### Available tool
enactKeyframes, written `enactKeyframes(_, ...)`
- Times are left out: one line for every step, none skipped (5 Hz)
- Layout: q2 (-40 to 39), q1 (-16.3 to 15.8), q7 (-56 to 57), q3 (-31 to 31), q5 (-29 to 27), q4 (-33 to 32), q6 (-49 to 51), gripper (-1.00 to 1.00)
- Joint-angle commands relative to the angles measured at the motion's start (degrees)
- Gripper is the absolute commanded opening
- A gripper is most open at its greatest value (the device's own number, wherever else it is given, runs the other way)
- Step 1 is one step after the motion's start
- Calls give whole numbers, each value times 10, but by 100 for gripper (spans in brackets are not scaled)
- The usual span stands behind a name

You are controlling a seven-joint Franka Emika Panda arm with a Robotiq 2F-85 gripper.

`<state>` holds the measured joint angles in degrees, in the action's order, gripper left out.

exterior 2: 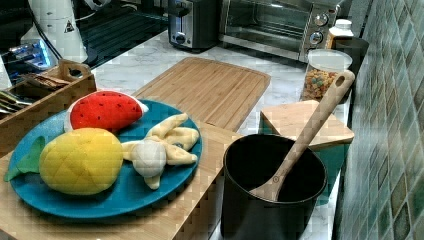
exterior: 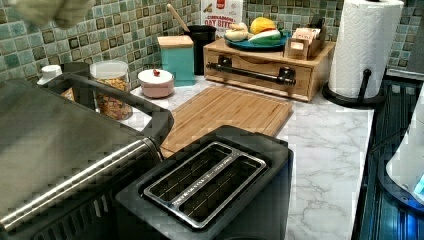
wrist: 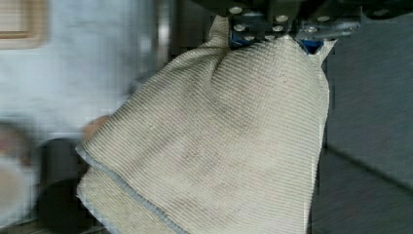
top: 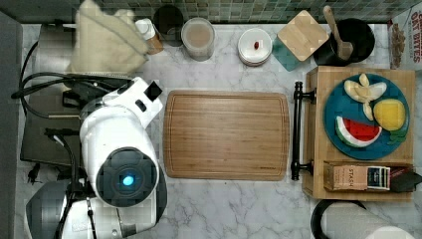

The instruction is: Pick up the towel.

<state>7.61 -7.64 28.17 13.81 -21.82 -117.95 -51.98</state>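
The cream towel (wrist: pixel 219 146) hangs in loose folds from my gripper (wrist: pixel 272 31), which is shut on its top edge in the wrist view. It hangs free above the dark surface, with its lower corners dangling. In the top view the towel (top: pixel 107 42) appears raised at the far left, above the toaster oven, beyond the white arm (top: pixel 124 144). A corner of the towel (exterior: pixel 47 10) shows at the left view's upper left, high above the oven top.
A wooden cutting board (top: pixel 226 134) lies mid-counter. The silver toaster oven (exterior 2: pixel 275 22) and a black toaster (exterior: pixel 210 185) stand side by side. Jars (top: pixel 198 37) line the tiled wall. A wooden tray (top: pixel 318 84) carries a blue plate of toy fruit. A paper towel roll (exterior: pixel 365 47) stands nearby.
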Motion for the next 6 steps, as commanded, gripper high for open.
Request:
enactKeyframes(58,123,-265,-72,127,-42,15,-100)
enactKeyframes(71,131,-311,-104,163,-51,34,-100)
enactKeyframes(-1,121,-232,-124,130,35,166,-100)
enactKeyframes(-1,124,-232,-121,130,35,166,-100)
enactKeyframes(-1,121,-232,-125,131,35,166,-100)
enactKeyframes(-1,123,-232,-123,130,35,166,-100)
